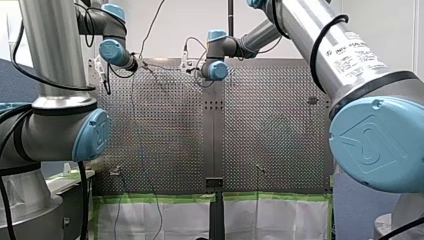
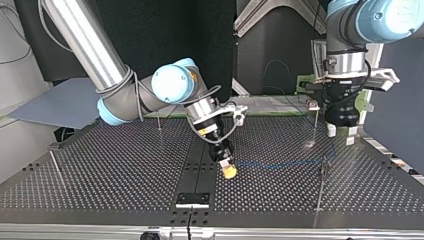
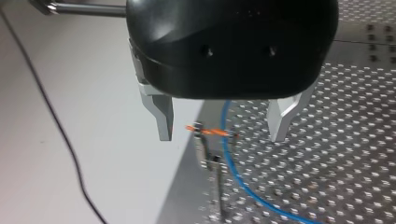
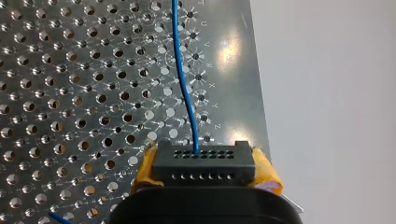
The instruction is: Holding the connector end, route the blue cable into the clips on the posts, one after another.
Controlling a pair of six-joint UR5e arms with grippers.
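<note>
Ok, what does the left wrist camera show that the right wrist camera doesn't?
Only the left wrist view shows my left gripper, open, and ahead of it a post with an orange clip. The blue cable passes the clip; I cannot tell whether it is seated. Only the right wrist view shows my right gripper, its yellow pads shut on the black connector, where the cable ends. Both views show the blue cable lying over the perforated table.
</note>
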